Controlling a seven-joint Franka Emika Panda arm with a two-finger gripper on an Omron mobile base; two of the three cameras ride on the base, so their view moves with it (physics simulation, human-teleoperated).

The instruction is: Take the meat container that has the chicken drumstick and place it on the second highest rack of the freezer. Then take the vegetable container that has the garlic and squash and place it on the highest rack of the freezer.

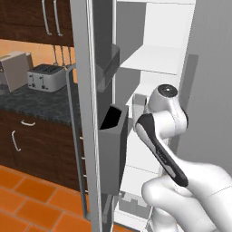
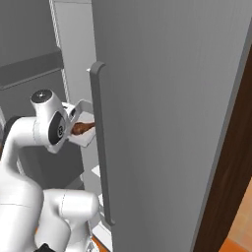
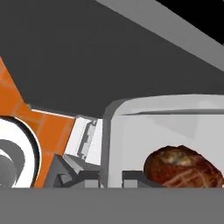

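One tray in hand: the meat container [image 2: 81, 134] with the chicken drumstick [image 2: 81, 128] is being carried into the open freezer [image 2: 162, 98].
Jaws are closed on the container's rim, judging from the hand view, where the pale, smooth tray wall rises right against the camera with the glossy reddish-brown meat inside it. From the right base view the tray sits at the arm's end, just behind the long grey bar handle, at the level of the white inner shelves. My reading is that the first placement is under way; next the tray must be kept level, slid onto the second highest rack [image 1: 156, 60], a flat white panel, and released. Dark grey door bins [image 1: 112, 124] look boxy and matte.
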